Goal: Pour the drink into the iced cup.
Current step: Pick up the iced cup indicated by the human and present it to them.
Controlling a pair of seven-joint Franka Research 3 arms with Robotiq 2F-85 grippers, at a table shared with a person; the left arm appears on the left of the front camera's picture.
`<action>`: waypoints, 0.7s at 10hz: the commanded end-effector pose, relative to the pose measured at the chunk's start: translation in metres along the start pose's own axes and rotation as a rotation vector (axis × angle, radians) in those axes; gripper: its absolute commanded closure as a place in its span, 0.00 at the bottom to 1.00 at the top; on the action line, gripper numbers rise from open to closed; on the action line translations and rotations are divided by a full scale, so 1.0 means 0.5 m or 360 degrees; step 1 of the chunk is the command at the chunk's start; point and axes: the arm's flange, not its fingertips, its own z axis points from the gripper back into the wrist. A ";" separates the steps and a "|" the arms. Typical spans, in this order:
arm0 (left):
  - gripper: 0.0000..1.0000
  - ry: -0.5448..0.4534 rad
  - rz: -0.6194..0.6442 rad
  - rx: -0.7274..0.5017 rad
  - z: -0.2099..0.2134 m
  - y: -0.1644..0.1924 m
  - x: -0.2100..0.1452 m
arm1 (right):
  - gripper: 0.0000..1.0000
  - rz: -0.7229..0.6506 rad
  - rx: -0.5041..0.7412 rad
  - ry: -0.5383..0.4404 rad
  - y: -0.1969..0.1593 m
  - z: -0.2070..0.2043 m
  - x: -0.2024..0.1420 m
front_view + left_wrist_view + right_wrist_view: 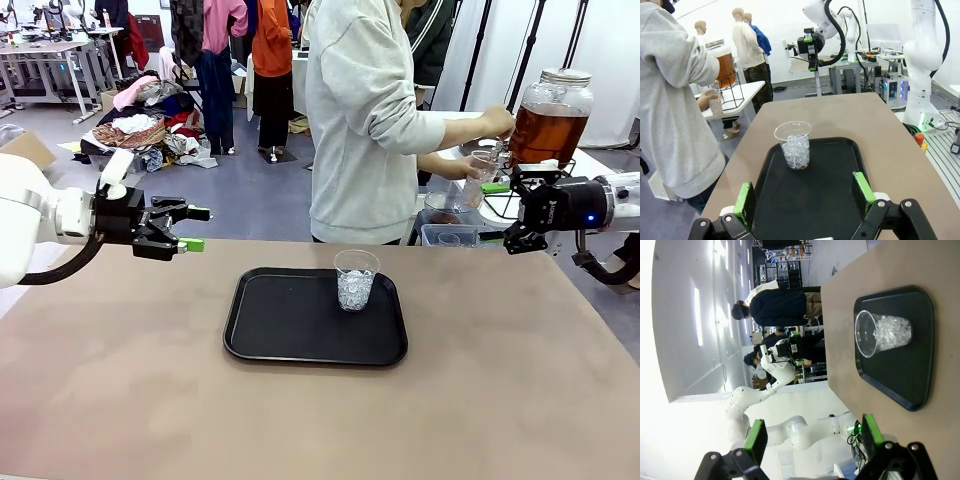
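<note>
The iced cup (356, 280), clear plastic with ice at its bottom, stands upright on a black tray (290, 330) mid-table. The drink (545, 132) is amber liquid in a big glass jar on a stand at a side table, far right. A person holds a small clear cup (479, 172) at the jar's tap. My left gripper (195, 228) hovers open left of the tray. My right gripper (502, 214) hangs open at the table's far right edge. In the left wrist view the left gripper (803, 195) faces the iced cup (794, 146). The right gripper (812, 436) looks toward the cup (882, 333).
The person in a grey sweatshirt (360, 120) stands at the far side, turned toward the jar. Clear tubs (450, 233) sit behind the table's far edge. Bare brown tabletop (120, 380) surrounds the tray. Other tables and clothes lie farther back.
</note>
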 end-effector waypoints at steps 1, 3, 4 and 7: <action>0.00 -0.0001 -0.0006 0.0001 0.001 0.000 0.001 | 0.00 0.0004 0.0003 -0.0003 0.003 0.001 -0.002; 0.00 -0.0001 -0.0006 0.0001 0.001 0.000 0.001 | 0.00 0.0004 0.0003 -0.0003 0.003 0.001 -0.002; 0.00 -0.0001 -0.0006 0.0001 0.001 0.000 0.001 | 0.00 0.0004 0.0003 -0.0003 0.003 0.001 -0.002; 0.00 -0.0001 -0.0006 0.0001 0.001 0.000 0.001 | 0.00 0.0004 0.0003 -0.0003 0.003 0.001 -0.002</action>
